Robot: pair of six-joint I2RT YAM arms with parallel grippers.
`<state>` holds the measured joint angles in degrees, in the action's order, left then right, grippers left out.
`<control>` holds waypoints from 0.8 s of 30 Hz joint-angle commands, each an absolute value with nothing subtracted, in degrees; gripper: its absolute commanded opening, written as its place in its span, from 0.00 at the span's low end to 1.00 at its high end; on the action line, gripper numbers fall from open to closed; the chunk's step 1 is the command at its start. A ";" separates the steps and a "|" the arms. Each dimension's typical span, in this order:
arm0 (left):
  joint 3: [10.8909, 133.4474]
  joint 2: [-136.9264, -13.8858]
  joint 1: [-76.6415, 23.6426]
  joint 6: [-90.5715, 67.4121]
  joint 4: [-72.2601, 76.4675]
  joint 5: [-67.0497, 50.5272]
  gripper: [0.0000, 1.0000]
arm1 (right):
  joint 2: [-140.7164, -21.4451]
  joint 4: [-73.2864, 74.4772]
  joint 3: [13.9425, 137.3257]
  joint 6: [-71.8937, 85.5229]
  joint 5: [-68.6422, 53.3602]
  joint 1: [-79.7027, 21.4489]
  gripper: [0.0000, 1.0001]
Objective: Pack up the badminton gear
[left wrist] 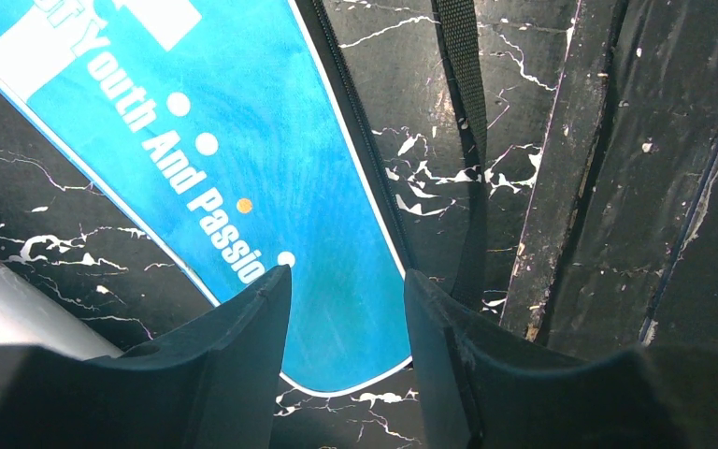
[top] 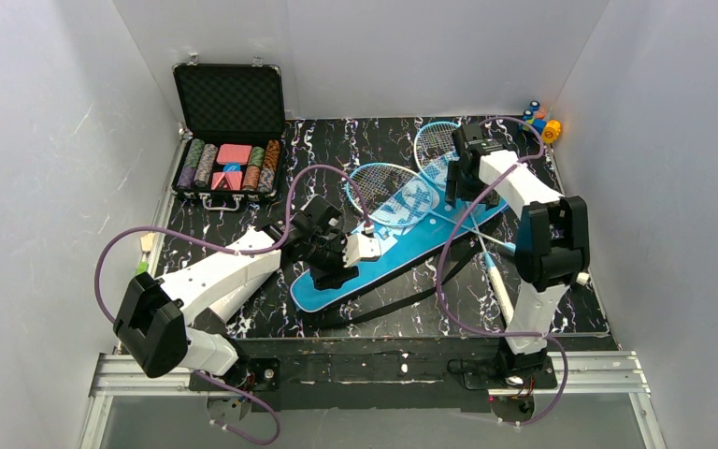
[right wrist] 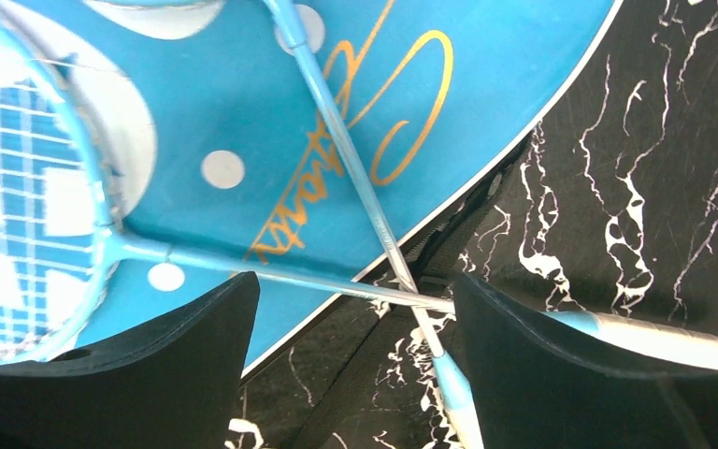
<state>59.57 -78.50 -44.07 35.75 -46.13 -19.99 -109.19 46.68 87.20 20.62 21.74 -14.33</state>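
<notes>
The blue racket-shaped bag (top: pixel 402 245) lies flat and diagonal across the table, its black strap (left wrist: pixel 458 84) trailing beside it. Two blue-framed rackets (top: pixel 435 145) (top: pixel 388 192) rest with their heads on the bag's wide end, and their shafts cross (right wrist: pixel 388 245) near its edge. My left gripper (top: pixel 335 273) hangs open over the bag's narrow rounded end (left wrist: pixel 337 281), which shows between the fingers. My right gripper (right wrist: pixel 355 309) stands wide open just above the crossed shafts, with one shaft (right wrist: pixel 299 278) running across the gap. A racket's pale handle (right wrist: pixel 664 335) passes behind the right finger.
An open black case of poker chips (top: pixel 229 140) sits at the back left. Small coloured toy blocks (top: pixel 542 120) stand in the back right corner. White walls close in three sides, and a metal rail (top: pixel 374 369) runs along the near edge.
</notes>
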 commanded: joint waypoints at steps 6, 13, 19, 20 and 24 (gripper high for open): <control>58.94 -75.78 -44.37 35.96 -46.55 -21.08 0.47 | -102.71 42.02 81.48 18.20 13.56 -16.10 0.84; 58.83 -75.80 -44.33 36.35 -46.57 -21.49 0.47 | -104.98 41.84 80.19 13.29 22.87 -22.87 0.84; 58.36 -75.09 -44.39 36.21 -46.73 -21.53 0.47 | -108.61 43.00 83.92 14.15 23.98 -23.36 0.83; 58.32 -75.06 -44.37 36.23 -46.77 -21.45 0.47 | -109.15 42.98 84.32 14.14 23.95 -23.33 0.83; 58.23 -74.96 -44.30 36.21 -47.00 -21.42 0.47 | -111.88 42.81 85.34 14.09 24.33 -23.36 0.82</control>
<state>58.54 -77.58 -44.07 35.94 -46.63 -20.18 -109.93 42.63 82.43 14.70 22.06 -23.64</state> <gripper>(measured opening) 0.470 0.825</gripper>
